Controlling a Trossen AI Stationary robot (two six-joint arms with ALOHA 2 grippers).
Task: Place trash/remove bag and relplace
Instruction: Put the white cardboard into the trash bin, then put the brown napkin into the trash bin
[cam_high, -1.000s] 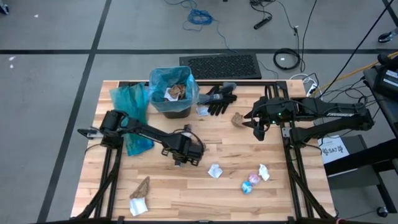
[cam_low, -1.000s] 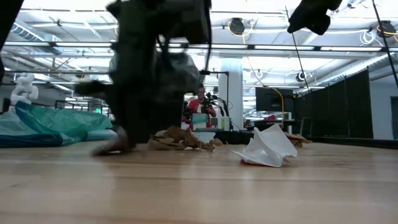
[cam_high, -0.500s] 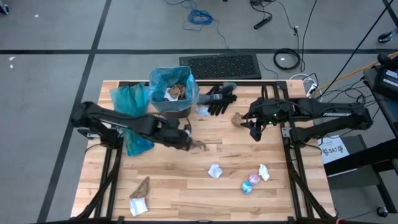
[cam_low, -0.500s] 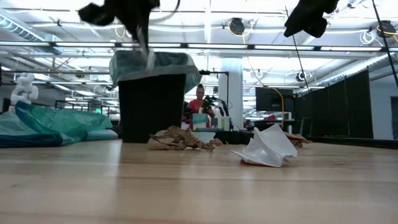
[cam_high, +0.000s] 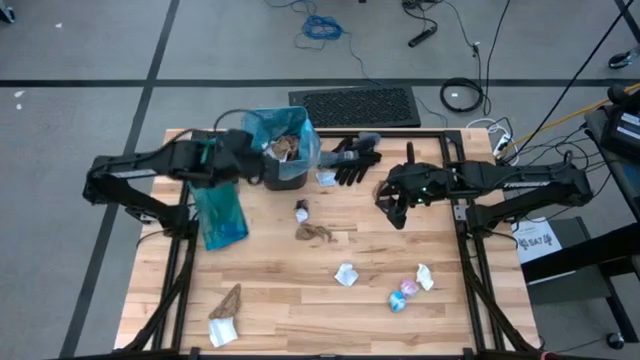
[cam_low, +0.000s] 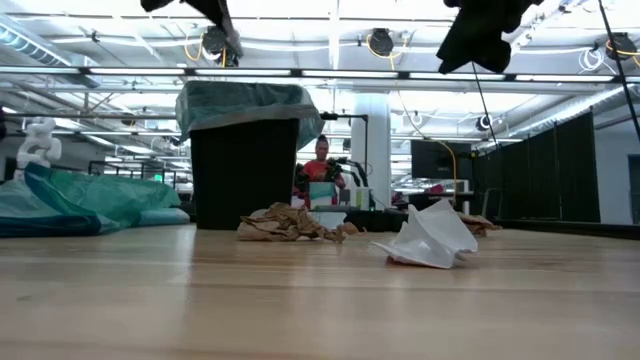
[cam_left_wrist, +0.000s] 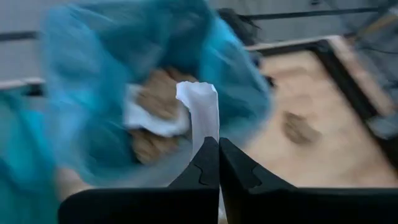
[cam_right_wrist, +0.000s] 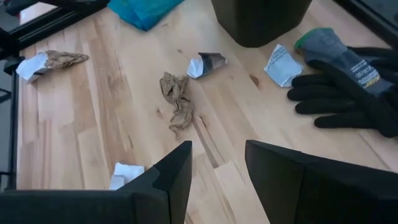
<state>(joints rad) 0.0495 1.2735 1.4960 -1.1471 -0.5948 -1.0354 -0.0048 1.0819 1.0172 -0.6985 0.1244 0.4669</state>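
Note:
The black bin (cam_high: 276, 160), lined with a blue bag (cam_left_wrist: 93, 74), stands near the table's far edge with paper scraps inside. My left gripper (cam_left_wrist: 217, 148) hovers at the bin's left rim (cam_high: 258, 160), shut on a white paper scrap (cam_left_wrist: 200, 109). My right gripper (cam_right_wrist: 217, 163) is open, above the table to the right of the bin (cam_high: 393, 207). A brown scrap (cam_right_wrist: 177, 99), a small white-and-dark scrap (cam_right_wrist: 205, 62) and a white scrap (cam_right_wrist: 281, 62) lie flat on the wood ahead of it. More scraps (cam_high: 346, 274) and a blue-pink wrapper (cam_high: 403, 293) lie toward the near edge. My left gripper pinches the white paper scrap by one end (cam_left_wrist: 208, 134) between its two shut fingers. The rest of the scrap stands out past the fingertips, lifted clear of the table, over the bin's blue-lined mouth.
A spare blue bag (cam_high: 215, 205) lies left of the bin. Black gloves (cam_high: 350, 160) rest to the bin's right. A brown and white scrap (cam_high: 226, 310) sits near the table's near-left corner. A white scrap (cam_low: 430, 238) and brown paper (cam_low: 290, 222) show in the low view.
My left gripper has risen from the middle of the table and swung toward the far-left, up to the bin, carrying the white scrap. A brown scrap and a small scrap stay where it was. My right gripper has shifted slightly toward the table's left and near edge.

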